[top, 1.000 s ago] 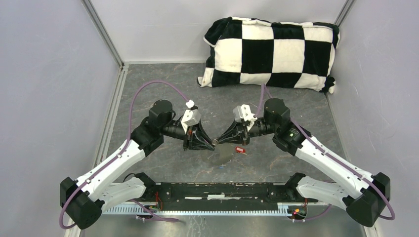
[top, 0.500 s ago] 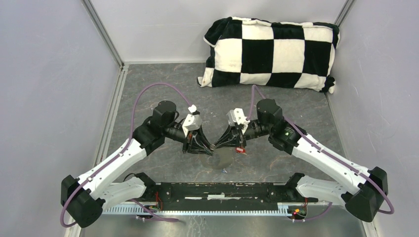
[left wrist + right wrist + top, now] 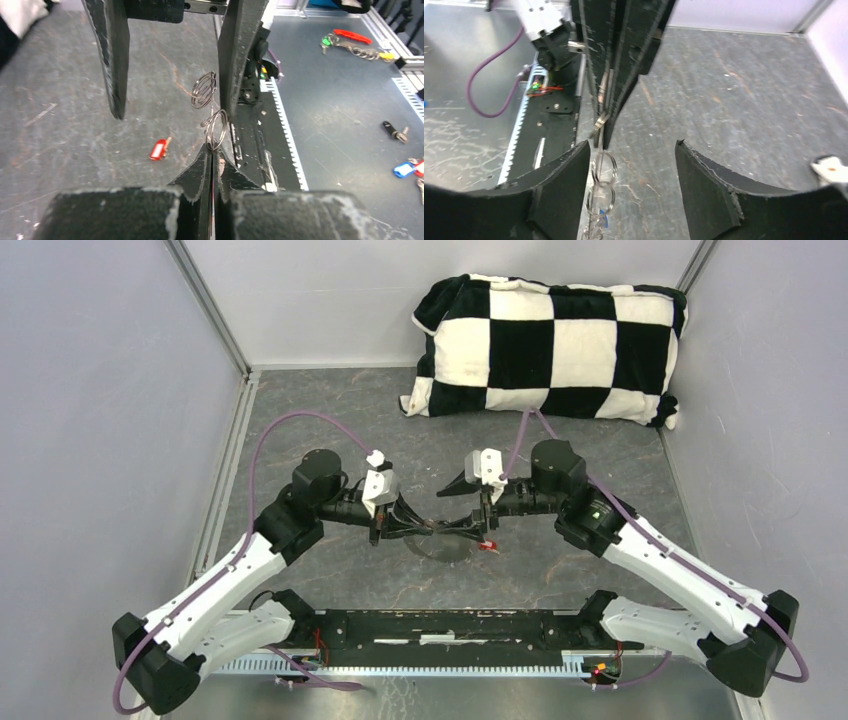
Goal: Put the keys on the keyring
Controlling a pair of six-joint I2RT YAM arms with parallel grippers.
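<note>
One of my tools, the left gripper (image 3: pixel 213 150), is clenched on the keyring (image 3: pixel 215 130), pinching a wire ring at its fingertips while a linked ring juts out beyond them. My right gripper (image 3: pixel 631 147) is spread wide, a finger on either side of those rings. The red key (image 3: pixel 158 149) lies loose on the table (image 3: pixel 75 125), near the rings.

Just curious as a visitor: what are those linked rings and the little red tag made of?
The rings look like shiny silvery metal wire: thin coiled loops catching light. The red tag looks like smooth plastic, with a white label panel in its middle, with a small greyish, probably metal, stub.
</note>
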